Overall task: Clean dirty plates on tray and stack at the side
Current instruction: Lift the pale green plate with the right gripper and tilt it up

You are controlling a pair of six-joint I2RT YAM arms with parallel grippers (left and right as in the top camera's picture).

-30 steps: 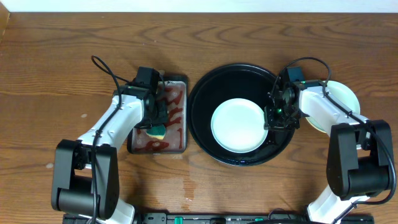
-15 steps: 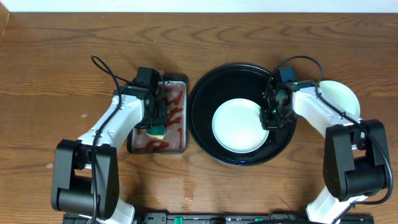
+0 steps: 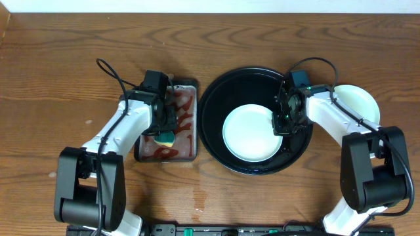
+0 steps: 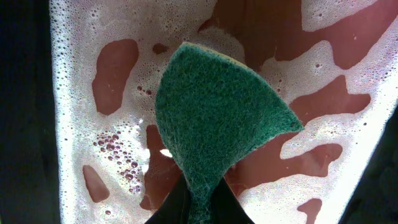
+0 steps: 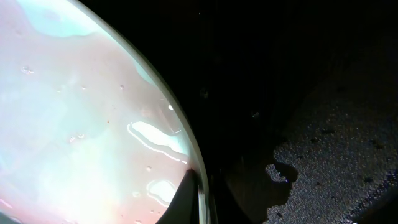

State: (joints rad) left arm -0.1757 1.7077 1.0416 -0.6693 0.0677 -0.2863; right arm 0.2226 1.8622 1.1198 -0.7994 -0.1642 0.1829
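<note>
A pale mint plate (image 3: 249,134) lies in the black tray (image 3: 246,84), wet and glossy. My right gripper (image 3: 282,122) is shut on its right rim. In the right wrist view the plate (image 5: 81,124) has its edge pinched between the fingers (image 5: 200,194), over the tray (image 5: 323,162). Another pale plate (image 3: 359,102) lies on the wood right of the tray, partly under the right arm; I cannot tell how many are stacked there. My left gripper (image 3: 164,131) is shut on a green-and-yellow sponge (image 3: 167,138), which fills the middle of the left wrist view (image 4: 217,118).
A rectangular metal pan (image 3: 187,98) with red stains stands left of the tray, under the sponge. In the left wrist view it holds white foam (image 4: 81,93) and reddish liquid. Bare wood tabletop (image 3: 59,78) surrounds everything.
My right gripper has moved slightly left at the plate's right rim. The plate has barely shifted. The left arm and sponge have not moved.
</note>
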